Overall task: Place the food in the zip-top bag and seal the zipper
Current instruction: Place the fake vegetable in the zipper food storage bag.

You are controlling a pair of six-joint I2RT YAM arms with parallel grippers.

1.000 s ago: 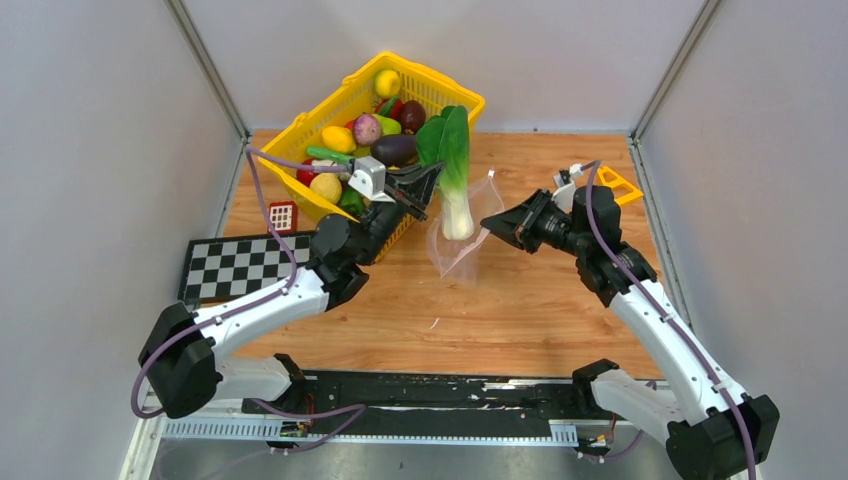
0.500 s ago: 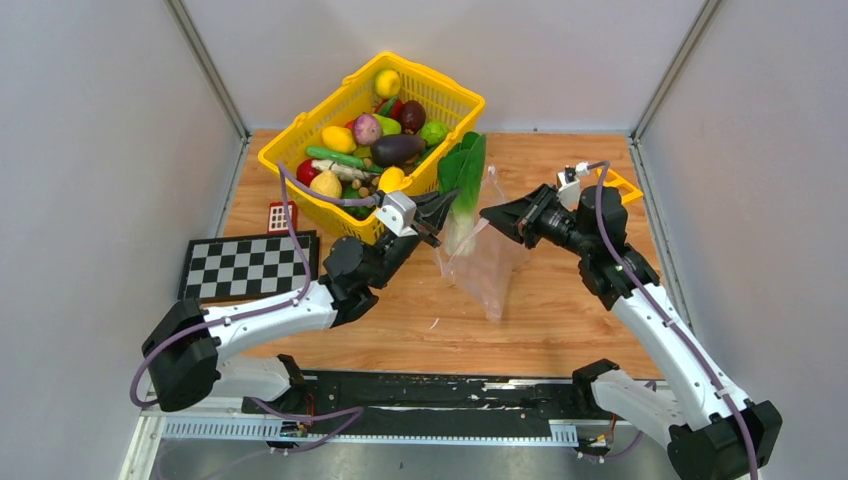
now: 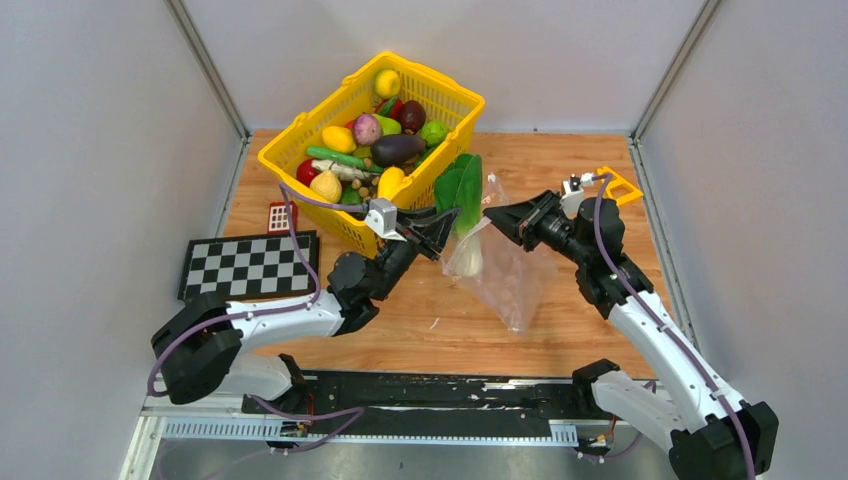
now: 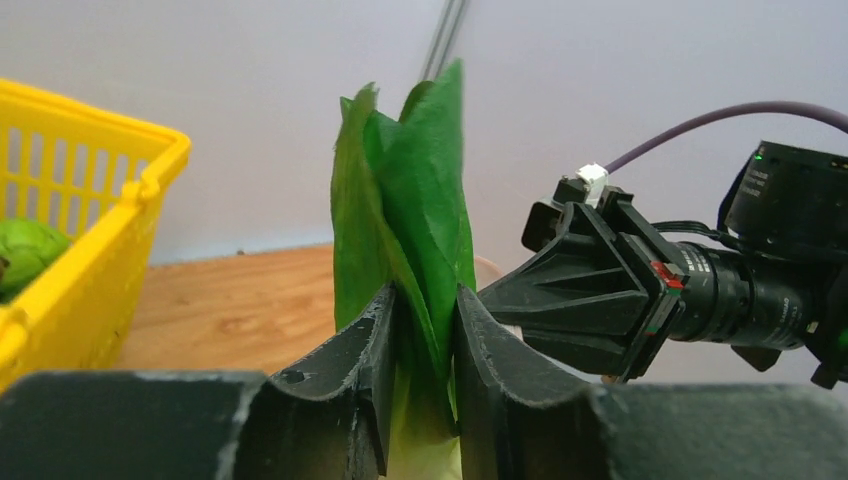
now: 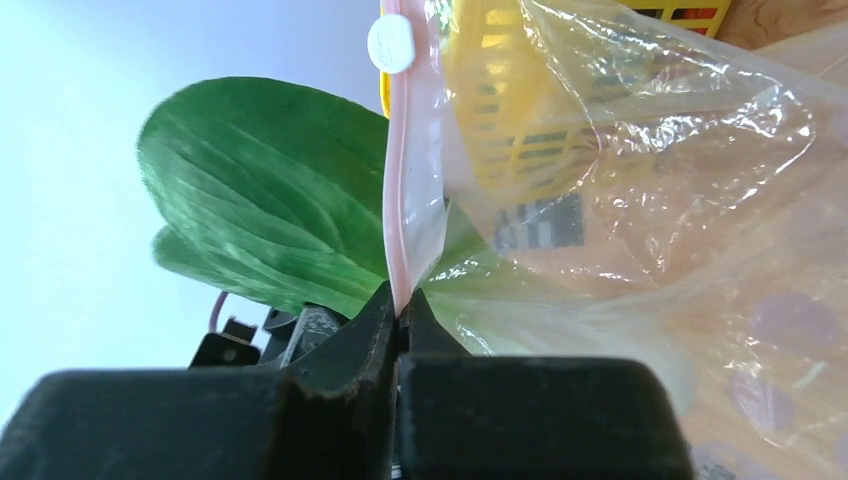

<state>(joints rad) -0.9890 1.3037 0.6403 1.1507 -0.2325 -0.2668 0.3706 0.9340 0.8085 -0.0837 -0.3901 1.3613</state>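
Pinched in the left jaws: a bok choy (image 3: 463, 190), gripped low on the green leaves. Green leaves upright between the two fingers (image 4: 362, 365) in the left wrist view. Held clear above the worktop (image 3: 500, 350), leaves just beside the near right wall of the basket (image 3: 318, 108); touching it or not, cannot tell.

Right jaws pressed together on the zipper (image 5: 402, 200). Pink strip running straight up from the grip, with a white round tab (image 5: 390, 42) at its top end. Bag (image 3: 512, 275) clear and crinkled, hanging from that grip and sloping down toward the worktop between the two arms. Resting on the wood or just above it, cannot tell.

From above, the bok choy's white base right at the bag's upper left edge, by the mouth. Through the plastic in the right wrist view, a bit of green leaf and a pale blur below it. Inside the bag or only behind it, cannot tell.

Rest of the food (image 3: 397, 149) heaped in the yellow basket at the far left of the worktop, in green, yellow, purple and red.

At the near left, a checkerboard (image 3: 250, 263), with a small red grid tile (image 3: 283, 216) just beyond it. At the far right, behind the right wrist, a yellow frame (image 3: 620, 185).
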